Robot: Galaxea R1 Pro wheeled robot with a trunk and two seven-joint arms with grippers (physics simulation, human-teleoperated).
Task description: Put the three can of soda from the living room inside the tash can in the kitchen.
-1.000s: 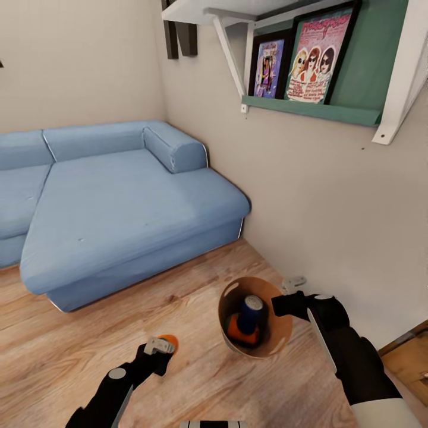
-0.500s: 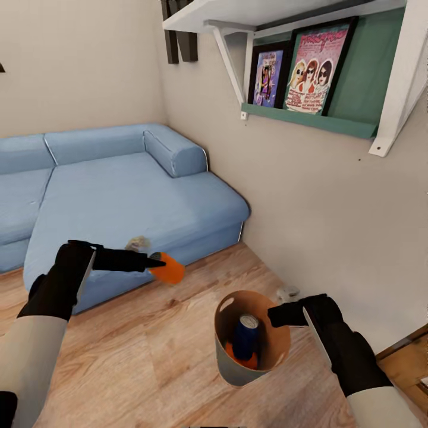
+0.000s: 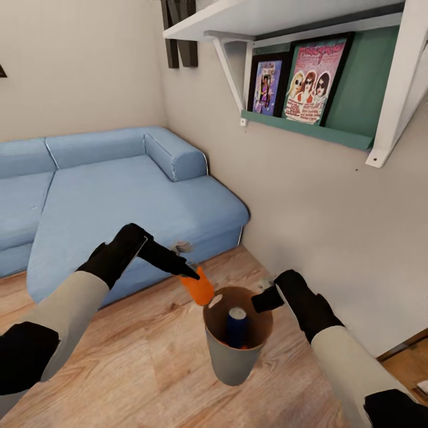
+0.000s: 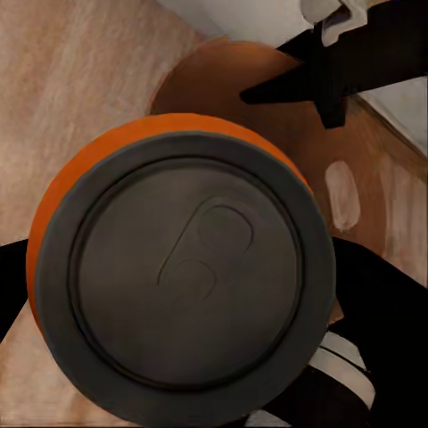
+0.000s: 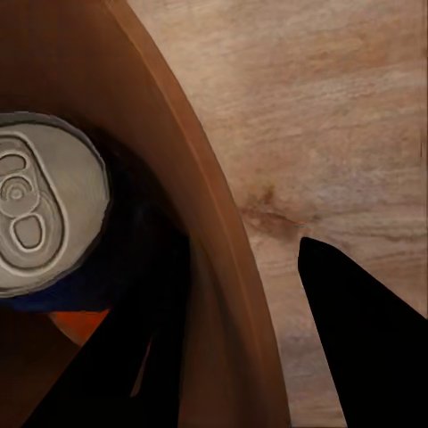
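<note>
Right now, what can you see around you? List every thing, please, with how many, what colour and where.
Soda cans: three; one orange in the left gripper beside the bin's rim, one dark blue and one orange inside the bin.
Trash can: one, pale grey outside, copper-brown inside, held off the floor.
Sofa: one, blue, by the wall.
Shelf: one, white, on the wall.
Framed pictures: two, colourful, under the shelf.
Floor: light wood.
Left gripper: black, holding a can.
Right gripper: black, gripping the bin's rim.

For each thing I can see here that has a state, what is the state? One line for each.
Left gripper: shut on the orange soda can.
Orange soda can: held tilted beside the bin's rim, not yet inside.
Right gripper: shut on the trash can's rim.
Trash can: held off the floor, open.
Blue soda can: inside the bin.
</note>
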